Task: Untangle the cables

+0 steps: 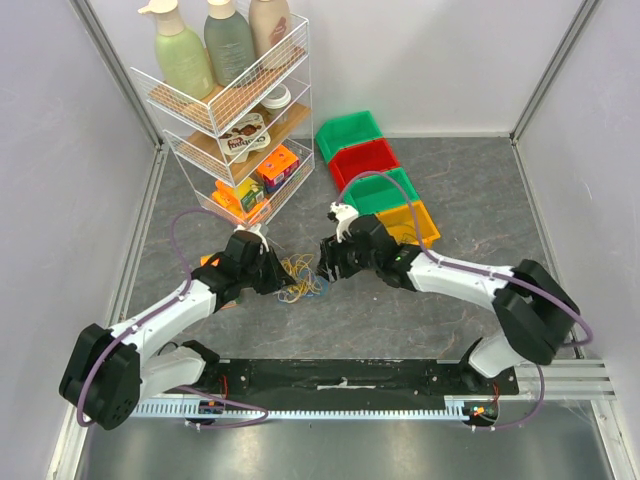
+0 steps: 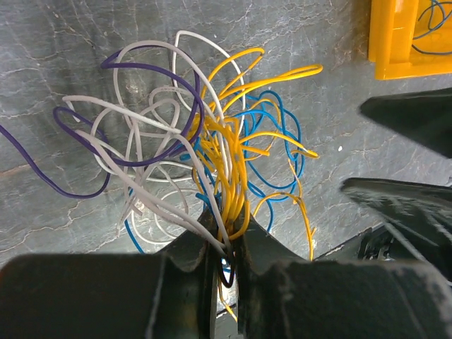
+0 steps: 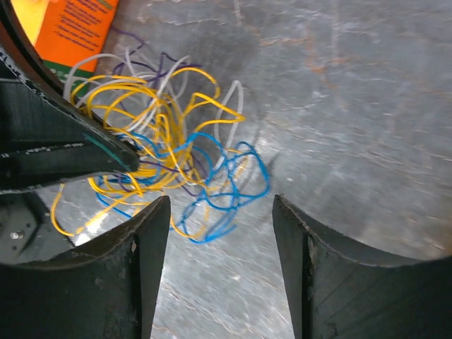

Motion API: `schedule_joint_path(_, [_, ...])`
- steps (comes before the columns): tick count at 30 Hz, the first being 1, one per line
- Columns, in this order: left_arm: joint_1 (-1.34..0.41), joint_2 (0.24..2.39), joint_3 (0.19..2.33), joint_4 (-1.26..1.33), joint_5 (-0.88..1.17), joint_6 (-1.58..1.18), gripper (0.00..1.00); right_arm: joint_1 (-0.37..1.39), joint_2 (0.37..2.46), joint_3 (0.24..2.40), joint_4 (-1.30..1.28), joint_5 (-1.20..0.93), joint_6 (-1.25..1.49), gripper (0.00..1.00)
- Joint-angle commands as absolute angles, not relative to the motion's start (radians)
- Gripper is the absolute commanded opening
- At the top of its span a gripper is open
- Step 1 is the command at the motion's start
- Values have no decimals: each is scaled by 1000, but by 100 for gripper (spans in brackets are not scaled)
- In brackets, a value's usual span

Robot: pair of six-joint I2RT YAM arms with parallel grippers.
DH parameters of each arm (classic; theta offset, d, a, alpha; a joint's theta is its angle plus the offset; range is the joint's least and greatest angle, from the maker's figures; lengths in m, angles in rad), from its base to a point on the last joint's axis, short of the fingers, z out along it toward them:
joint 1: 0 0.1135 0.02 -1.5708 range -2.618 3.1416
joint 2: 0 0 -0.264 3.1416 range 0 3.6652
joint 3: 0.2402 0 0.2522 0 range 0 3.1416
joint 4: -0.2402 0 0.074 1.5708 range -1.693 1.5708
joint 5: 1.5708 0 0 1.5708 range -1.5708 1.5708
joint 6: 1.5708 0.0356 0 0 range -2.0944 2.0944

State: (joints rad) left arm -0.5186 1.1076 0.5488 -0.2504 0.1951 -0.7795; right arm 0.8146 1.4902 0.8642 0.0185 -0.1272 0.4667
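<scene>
The grey table (image 1: 400, 320) carries a white wire rack (image 1: 262, 95) of bottles and cartons at the back left. A row of four bins (image 1: 362, 160), green, red, green and yellow, stands at the back right. Near the middle, in front of the rack, the cables (image 1: 300, 280) lie in one tangle of yellow, white, blue and purple loops. The left gripper (image 2: 224, 244) is pinched narrow on a bundle of yellow and white strands. The right gripper (image 3: 220, 233) stands wide just beside the tangle, with nothing between its fingers. An orange carton (image 3: 70, 28) lies left of the wires, under the left arm.
</scene>
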Motion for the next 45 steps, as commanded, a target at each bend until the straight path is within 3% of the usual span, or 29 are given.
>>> schedule_joint_path(1, [-517,1094,554,-198,221,-778,17,834,1563,890,239,-267,500,61])
schedule_joint_path(6, [-518,1081,549,-199,226,-784,17,865,1624,899,281,-291,457,51])
schedule_joint_path(9, [-517,1080,551,-201,221,-784,17,887,1647,923,252,-231,434,35])
schedule_joint_path(12, [-517,1083,560,-206,218,-781,17,896,1654,991,122,-7,413,0])
schedule_joint_path(16, [-518,1078,561,-229,178,-778,22,905,1511,996,2,178,390,0])
schedule_joint_path(22, [-518,1095,574,-241,118,-758,61,907,1284,953,-49,22,458,0])
schedule_joint_path(26, [-517,1155,598,-206,129,-753,65,908,1241,959,-20,-129,537,0])
schedule_joint_path(32, [-518,1249,612,-134,224,-768,68,908,1224,1044,-50,-144,555,0])
schedule_joint_path(40, [-515,1339,583,-163,161,-770,35,910,1095,1348,-264,-11,422,0])
schedule_joint_path(45, [-514,1325,577,-182,129,-762,3,908,996,1407,-356,315,310,0])
